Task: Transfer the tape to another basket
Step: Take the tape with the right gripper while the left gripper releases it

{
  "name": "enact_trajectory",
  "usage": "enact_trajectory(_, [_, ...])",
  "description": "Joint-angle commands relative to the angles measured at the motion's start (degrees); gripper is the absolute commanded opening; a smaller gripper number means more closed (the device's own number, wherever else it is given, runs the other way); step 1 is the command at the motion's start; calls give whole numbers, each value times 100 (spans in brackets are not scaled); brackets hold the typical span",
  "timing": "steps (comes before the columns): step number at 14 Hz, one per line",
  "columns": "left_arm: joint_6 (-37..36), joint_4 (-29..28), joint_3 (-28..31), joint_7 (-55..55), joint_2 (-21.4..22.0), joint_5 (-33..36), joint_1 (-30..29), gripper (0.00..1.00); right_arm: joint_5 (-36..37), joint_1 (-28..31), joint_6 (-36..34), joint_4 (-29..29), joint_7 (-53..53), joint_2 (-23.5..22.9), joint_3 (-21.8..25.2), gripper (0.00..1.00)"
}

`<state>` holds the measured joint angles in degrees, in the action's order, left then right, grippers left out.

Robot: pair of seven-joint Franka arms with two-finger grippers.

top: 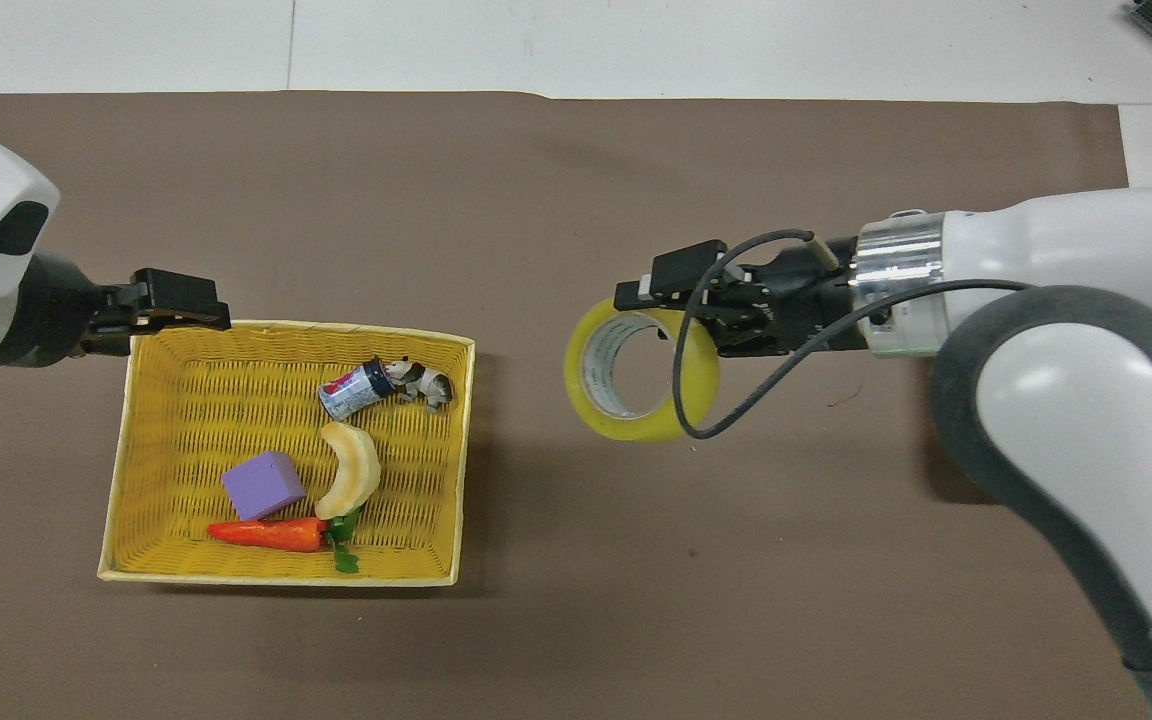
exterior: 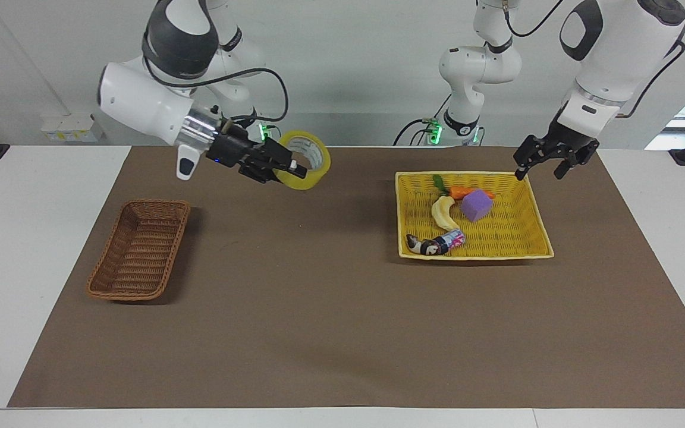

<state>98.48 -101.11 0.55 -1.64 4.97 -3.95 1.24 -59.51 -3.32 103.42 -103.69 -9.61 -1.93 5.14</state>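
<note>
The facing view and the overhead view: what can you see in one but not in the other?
Only the facing view shows the narrow brown woven wicker basket and both robot bases. Both views look into the roll's grey-white core. Both show the wide roll of translucent yellow packing tape held up over the brown mat by the right pincer, the open, empty left pincer at the squarish bright yellow woven basket, and the purple cube inside it.
</note>
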Motion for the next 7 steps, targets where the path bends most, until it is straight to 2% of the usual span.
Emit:
enact_trajectory(1, [-276,134,-82,-302,13,227,-177,100,130,672,-235,-11,-14,79,-31,0])
enact_trajectory(3, [-583,441,-99,-337,-58,473,-151,100,903,1042,-156,-20,-120,-8,-14,0])
enact_trajectory(5, [-881,749,-91,-459,-145,483,-168,100,1028,1604,-208,-46,316,-315,-22,0])
enact_trajectory(7, [-1067,838,-82,-722,-163,474,-168,100,1255,1790,-174,-46,1081,-492,-14,0])
